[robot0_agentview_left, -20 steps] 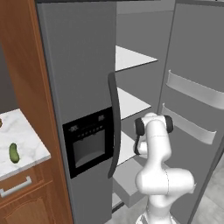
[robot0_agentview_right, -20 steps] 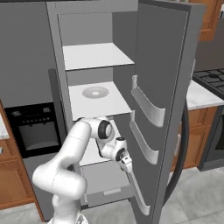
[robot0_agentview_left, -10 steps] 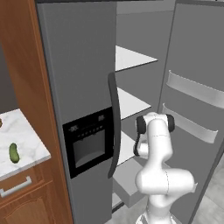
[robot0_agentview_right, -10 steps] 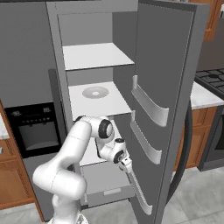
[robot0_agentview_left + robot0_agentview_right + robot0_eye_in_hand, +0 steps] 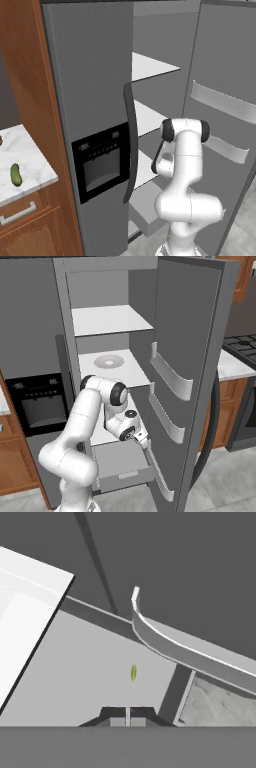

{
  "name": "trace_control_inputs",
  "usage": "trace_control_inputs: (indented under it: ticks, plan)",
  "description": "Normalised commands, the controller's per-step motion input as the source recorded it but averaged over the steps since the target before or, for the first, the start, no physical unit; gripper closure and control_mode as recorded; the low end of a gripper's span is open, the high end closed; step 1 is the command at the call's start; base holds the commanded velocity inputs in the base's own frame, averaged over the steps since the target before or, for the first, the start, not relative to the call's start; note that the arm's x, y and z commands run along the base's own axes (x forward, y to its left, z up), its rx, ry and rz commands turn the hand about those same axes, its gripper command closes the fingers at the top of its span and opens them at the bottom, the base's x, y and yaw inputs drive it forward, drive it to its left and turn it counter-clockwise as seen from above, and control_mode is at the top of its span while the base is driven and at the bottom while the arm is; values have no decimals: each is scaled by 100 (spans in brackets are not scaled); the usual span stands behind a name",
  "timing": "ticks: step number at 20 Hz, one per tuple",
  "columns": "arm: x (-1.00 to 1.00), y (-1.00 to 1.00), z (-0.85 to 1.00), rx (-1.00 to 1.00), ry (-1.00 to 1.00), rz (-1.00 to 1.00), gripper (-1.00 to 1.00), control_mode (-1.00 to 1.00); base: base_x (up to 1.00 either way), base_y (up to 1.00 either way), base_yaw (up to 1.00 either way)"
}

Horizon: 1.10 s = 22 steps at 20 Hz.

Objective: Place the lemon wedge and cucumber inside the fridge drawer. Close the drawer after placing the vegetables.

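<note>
Left base view: cucumber (image 5: 16, 175) upright on counter (image 5: 30, 155), far left of fridge, well apart from arm; long axis running away from camera.

Right base view: gripper (image 5: 141, 438) above open drawer (image 5: 120, 460), near door.

Hand view: lemon wedge (image 5: 133, 672) on drawer floor, just beyond fingertips (image 5: 114, 714). Jaws nearly closed, holding nothing.

The arm's wrist and fingers (image 5: 144, 441) have eased slightly higher beside the fridge door (image 5: 192, 356).

lemon wedge (image 5: 133, 672) a tiny sliver, pincer (image 5: 127, 716) mostly cut off
</note>
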Motion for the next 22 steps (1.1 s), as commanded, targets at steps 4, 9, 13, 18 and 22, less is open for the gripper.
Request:
trace_control_inputs:
  ticks: [4, 9, 13, 18, 22]
  plan:
    - [-60, 38, 51, 0, -10, 0, -100, -100, 0, 0, 0]
    - [-100, 33, 43, 0, -18, 0, -100, -100, 0, 0, 0]
    - [-93, 9, 85, 0, -15, 0, -100, -100, 0, 0, 0]
    - [-60, 0, 100, 5, -2, 0, -100, -100, 0, 0, 0]
    - [-37, -4, 100, 11, 0, 0, -100, -100, 0, 0, 0]
